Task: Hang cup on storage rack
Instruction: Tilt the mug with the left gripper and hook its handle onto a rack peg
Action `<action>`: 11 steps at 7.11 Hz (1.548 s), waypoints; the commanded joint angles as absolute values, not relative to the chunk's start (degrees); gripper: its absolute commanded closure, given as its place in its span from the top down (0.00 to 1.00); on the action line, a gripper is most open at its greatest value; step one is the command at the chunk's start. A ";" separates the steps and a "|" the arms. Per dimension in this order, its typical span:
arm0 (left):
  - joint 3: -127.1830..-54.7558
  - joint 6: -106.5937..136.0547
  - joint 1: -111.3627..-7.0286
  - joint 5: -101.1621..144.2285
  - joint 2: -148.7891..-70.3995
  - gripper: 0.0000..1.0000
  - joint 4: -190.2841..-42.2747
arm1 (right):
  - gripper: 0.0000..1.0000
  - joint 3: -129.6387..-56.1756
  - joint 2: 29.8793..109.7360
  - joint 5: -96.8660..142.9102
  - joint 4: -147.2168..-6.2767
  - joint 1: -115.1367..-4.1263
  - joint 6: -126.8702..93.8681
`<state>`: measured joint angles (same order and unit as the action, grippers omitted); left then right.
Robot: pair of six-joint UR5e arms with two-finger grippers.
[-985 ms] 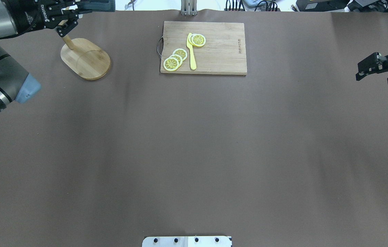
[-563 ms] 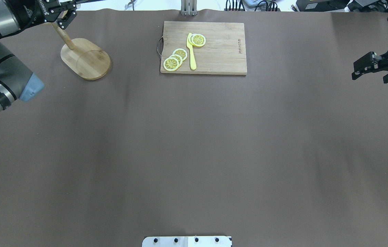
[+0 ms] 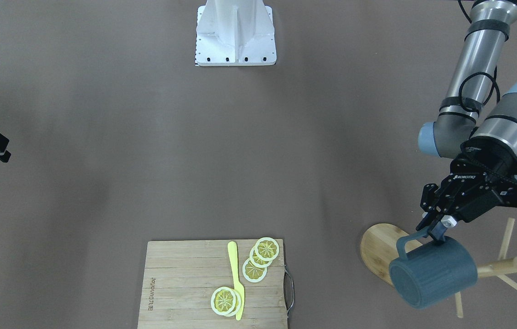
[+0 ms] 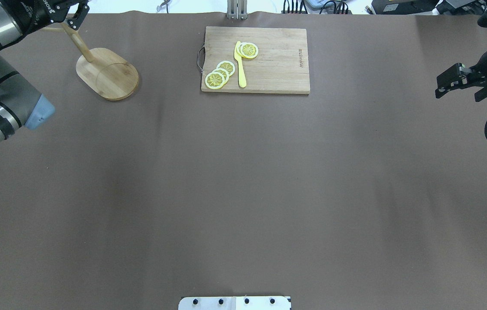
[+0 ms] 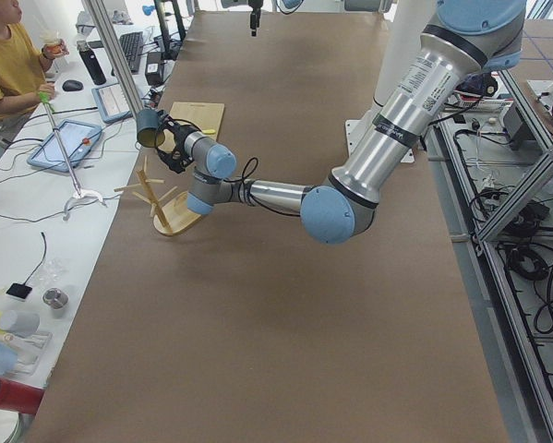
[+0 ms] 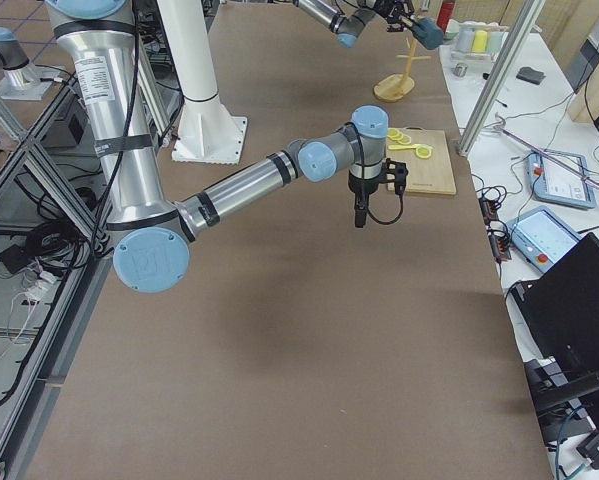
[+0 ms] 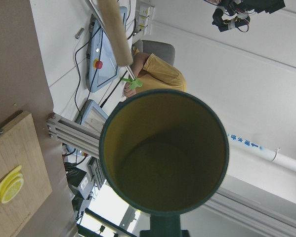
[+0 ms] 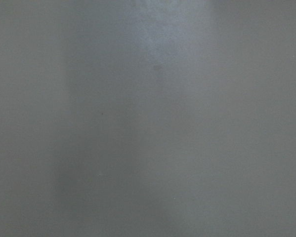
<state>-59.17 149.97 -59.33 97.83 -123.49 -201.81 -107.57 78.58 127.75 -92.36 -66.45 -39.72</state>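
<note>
Cup (image 3: 434,272): slate-blue, ribbed, carried on its side in the air above the rack (image 3: 379,246) near the far left corner of the table, with no peg through its handle. Contents of cup: none; the left wrist view looked straight into its olive-yellow inside, which was bare. Left gripper (image 3: 434,227): fingers closed tight on the cup's handle, nothing else held. Right gripper (image 4: 458,88): fingers spread, holding nothing, hanging over the right part of the table, well apart from the work. Rack: bamboo, oval base flat on the table, round post leaning in the views, thin pegs all bare. Cutting board (image 3: 185,283): at the middle of the far edge, bearing lemon slices (image 3: 267,249) and a yellow knife (image 3: 235,278). Hazards, as judged: the pegs were thin and the handle loop small, so a slightly off approach would likely put the cup's wall against a peg or the post and push the light rack over or slide it toward the table edge. The grip was on the handle alone, so the cup's weight might swing it in the fingers; letting go before the loop sat fully on a peg would probably drop it.
</note>
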 commanded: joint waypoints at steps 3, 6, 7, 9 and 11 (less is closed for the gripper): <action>-56.61 153.70 -59.24 96.59 -123.23 0.00 -203.28 | 1.00 -107.58 78.31 127.62 -92.46 -66.36 -39.73; -55.46 153.98 -59.50 96.68 -122.26 0.00 -203.55 | 1.00 -107.67 78.31 127.62 -92.46 -66.36 -39.73; -55.11 154.07 -59.50 96.77 -121.47 0.00 -204.86 | 1.00 -107.93 78.31 127.18 -92.46 -66.36 -39.73; -55.02 154.16 -59.59 96.86 -120.68 0.00 -205.93 | 1.00 -108.10 78.22 126.91 -92.46 -66.36 -39.73; -54.41 154.07 -59.76 97.20 -119.19 0.00 -206.54 | 1.00 -108.19 77.78 126.65 -92.64 -66.44 -39.73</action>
<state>-54.65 154.10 -59.66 96.97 -120.17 -206.02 -108.11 77.97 126.84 -92.54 -66.39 -39.73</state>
